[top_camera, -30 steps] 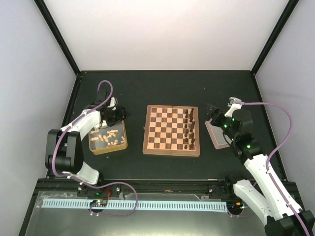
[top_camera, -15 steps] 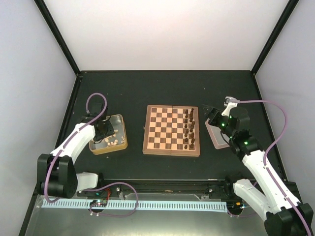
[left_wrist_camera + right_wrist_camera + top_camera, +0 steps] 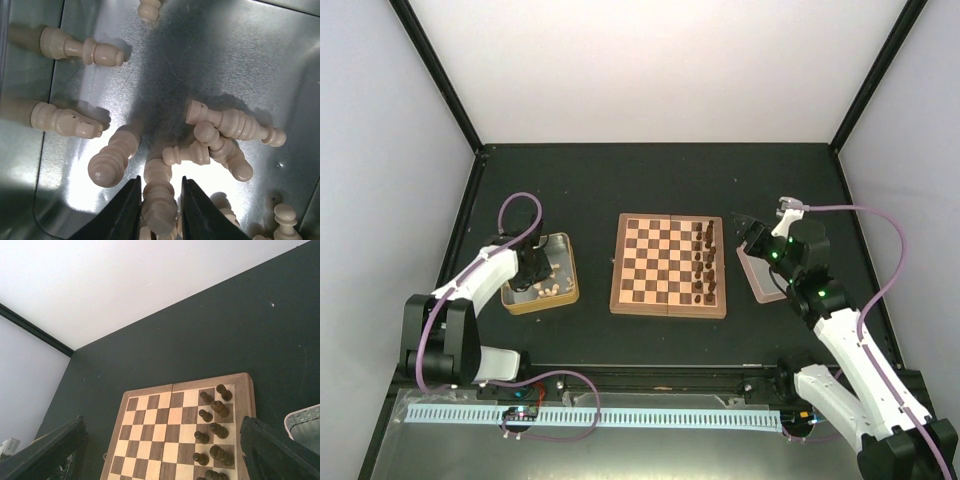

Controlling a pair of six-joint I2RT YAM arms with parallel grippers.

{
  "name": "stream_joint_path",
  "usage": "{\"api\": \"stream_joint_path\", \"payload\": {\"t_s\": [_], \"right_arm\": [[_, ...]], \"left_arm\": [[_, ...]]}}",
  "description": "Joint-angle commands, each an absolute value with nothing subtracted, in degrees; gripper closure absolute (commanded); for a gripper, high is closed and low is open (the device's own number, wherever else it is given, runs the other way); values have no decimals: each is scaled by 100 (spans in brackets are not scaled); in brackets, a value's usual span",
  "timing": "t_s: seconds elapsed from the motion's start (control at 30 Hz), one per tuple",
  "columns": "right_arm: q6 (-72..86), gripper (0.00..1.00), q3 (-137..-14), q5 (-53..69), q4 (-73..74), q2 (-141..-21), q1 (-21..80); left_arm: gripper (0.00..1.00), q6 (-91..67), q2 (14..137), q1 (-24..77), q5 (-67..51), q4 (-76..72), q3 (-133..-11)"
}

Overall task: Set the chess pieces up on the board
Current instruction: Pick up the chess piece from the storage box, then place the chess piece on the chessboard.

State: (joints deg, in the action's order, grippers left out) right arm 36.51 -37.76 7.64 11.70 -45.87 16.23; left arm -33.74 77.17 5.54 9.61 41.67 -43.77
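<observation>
Board (image 3: 650, 265), dark chess pieces (image 3: 704, 262) on its right files, left gripper (image 3: 533, 268) in tin (image 3: 569, 272) left of board, jaws narrow astride cream piece (image 3: 159, 202), grip cannot be told, right gripper (image 3: 748, 232) right of board, jaws wide apart

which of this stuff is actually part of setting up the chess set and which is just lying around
For the job:
- board
- dark pieces, along its right side
- cream pieces, lying in the tin

Lying about:
- grey tray, right of the board
</observation>
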Motion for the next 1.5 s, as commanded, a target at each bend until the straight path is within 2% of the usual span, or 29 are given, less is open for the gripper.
{"api": "stream_joint_path", "payload": {"t_s": [0.0,0.37,0.63,0.87,1.07,1.23,1.47], "right_arm": [[3657,16,-3824,645,1176,-4412,1591],[3758,17,-3793,483,1242,-4186,1586],[3918,17,-3701,383,1245,-4062,1591],[3923,17,-3674,371,1370,-3989,1591],[3899,17,-3648,313,1437,-3931,1593],[3879,17,-3648,278,1446,-3961,1591],[3875,17,-3647,264,1459,-3995,1591]], "left_arm": [[80,-3363,7679,516,1121,4055,-4414],[84,-3158,6745,695,982,4780,-4946],[84,-2957,6700,1562,-343,4499,-5684],[84,-2783,7810,2694,-648,3929,-6315],[84,-2533,9068,3481,-124,4054,-7145],[84,-2413,10015,3825,468,4444,-7858],[84,-2354,10493,3887,715,4391,-8008]]}}
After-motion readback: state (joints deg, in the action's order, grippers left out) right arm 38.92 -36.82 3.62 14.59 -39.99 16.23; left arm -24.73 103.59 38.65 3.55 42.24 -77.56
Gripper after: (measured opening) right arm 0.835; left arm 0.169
